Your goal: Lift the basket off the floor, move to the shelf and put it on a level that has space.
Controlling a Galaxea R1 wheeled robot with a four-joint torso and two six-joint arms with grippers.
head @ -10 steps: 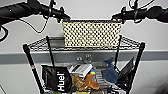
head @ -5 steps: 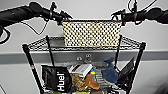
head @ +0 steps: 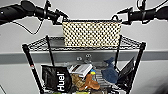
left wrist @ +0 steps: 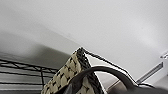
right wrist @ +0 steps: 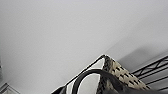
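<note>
The basket (head: 91, 33) is bumpy woven wicker, cream with dark gaps, and its loop handle (left wrist: 105, 72) looks smooth and black. The shelf (head: 37, 45) is thin black metal wire. A black Huel bag (head: 57, 79) looks shiny.

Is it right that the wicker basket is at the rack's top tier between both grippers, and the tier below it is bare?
Not quite. The basket is at the shelf's top level between the left gripper and right gripper, but the head view shows the tier below crowded with goods, including a black Huel bag.
</note>
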